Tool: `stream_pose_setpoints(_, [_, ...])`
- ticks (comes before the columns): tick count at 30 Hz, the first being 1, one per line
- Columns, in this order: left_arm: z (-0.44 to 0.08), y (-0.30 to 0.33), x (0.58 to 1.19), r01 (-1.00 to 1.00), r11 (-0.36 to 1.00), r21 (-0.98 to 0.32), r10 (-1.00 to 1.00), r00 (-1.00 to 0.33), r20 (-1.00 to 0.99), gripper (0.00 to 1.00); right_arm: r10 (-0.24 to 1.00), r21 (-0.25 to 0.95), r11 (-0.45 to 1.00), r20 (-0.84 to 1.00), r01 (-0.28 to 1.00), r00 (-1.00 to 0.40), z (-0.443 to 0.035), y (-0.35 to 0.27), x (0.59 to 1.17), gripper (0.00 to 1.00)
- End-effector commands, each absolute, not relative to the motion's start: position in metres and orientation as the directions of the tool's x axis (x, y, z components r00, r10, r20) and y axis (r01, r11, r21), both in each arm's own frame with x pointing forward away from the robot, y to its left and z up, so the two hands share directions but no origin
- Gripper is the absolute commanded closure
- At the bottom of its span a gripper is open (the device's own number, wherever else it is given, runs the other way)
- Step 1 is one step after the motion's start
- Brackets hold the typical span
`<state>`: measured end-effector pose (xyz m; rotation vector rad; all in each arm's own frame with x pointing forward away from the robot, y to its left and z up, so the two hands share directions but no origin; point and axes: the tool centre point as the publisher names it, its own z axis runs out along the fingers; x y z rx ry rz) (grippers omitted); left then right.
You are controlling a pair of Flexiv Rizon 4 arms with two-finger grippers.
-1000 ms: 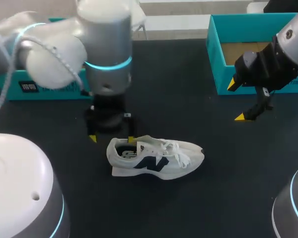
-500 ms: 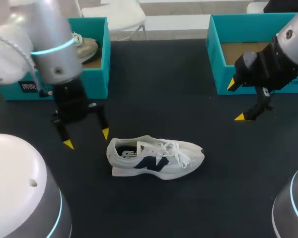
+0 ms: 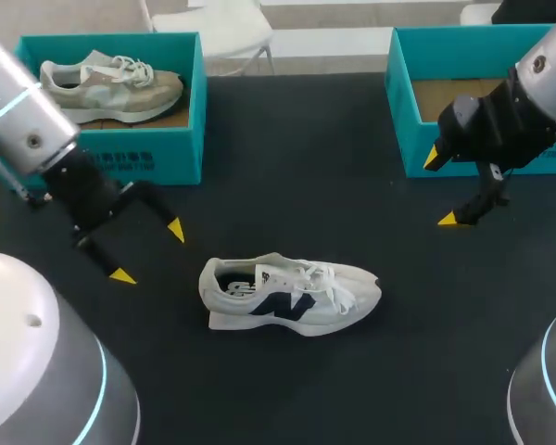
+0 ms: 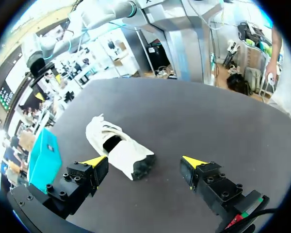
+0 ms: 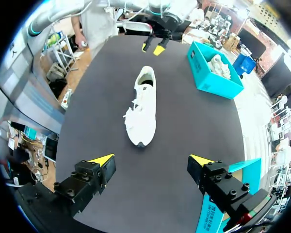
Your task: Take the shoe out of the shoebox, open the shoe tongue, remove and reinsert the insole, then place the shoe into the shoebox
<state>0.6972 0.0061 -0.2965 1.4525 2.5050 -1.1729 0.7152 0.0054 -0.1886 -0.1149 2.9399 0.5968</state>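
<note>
White shoe point(image 3: 292, 295) with a dark side mark rests on its sole on the black table point(image 3: 306, 167). Its heel points toward the left gripper point(image 3: 148, 252), which hovers near it, fingers spread, holding nothing. Well apart, the right gripper point(image 3: 440, 189), likewise spread, hangs beside the right teal shoebox point(image 3: 400, 111). The left teal shoebox point(image 3: 193, 111) holds a second shoe point(image 3: 111, 79).

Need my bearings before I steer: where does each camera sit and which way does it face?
Head view: at the robot's head, looking forward and down on the table; both arms show, left gripper and right gripper either side of the white shoe.
Left wrist view: on the left wrist, facing the shoe's heel; its own gripper shows.
Right wrist view: on the right wrist, facing the shoe's toe; its own gripper shows, the left gripper beyond.
Shared: all three show the shoe; the wrist views face each other across it.
</note>
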Motion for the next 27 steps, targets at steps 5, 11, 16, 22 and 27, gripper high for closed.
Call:
stream_pose_setpoints(5, [-0.314, 0.024, 0.688, 0.583, 0.405, -0.705, 0.54, -0.774, -0.33, 0.0, -0.047, 0.381, 0.919, -0.151, -0.102, -0.987, -0.19, 0.006, 0.716, 0.0])
stream_pose_setpoints(11, [-0.323, 0.044, 0.689, 0.453, 0.468, -0.759, 0.432, -0.866, -0.25, 0.0, -0.047, 0.381, 0.919, -0.151, -0.102, -0.987, -0.19, 0.006, 0.716, 0.0])
stream_pose_setpoints(16, [-0.336, 0.059, 0.696, 0.299, 0.498, -0.814, 0.302, -0.94, -0.16, 0.0, -0.047, 0.381, 0.919, -0.151, -0.102, -0.987, -0.19, 0.006, 0.716, 0.0])
stream_pose_setpoints(22, [-0.343, 0.068, 0.7, 0.202, 0.5, -0.842, 0.193, -0.974, -0.119, 0.0, -0.047, 0.381, 0.919, -0.151, -0.102, -0.987, -0.19, 0.006, 0.716, 0.0])
stream_pose_setpoints(27, [-0.348, 0.071, 0.702, 0.158, 0.507, -0.847, 0.166, -0.983, -0.084, 0.0, -0.047, 0.381, 0.919, -0.151, -0.102, -0.987, -0.19, 0.006, 0.716, 0.0])
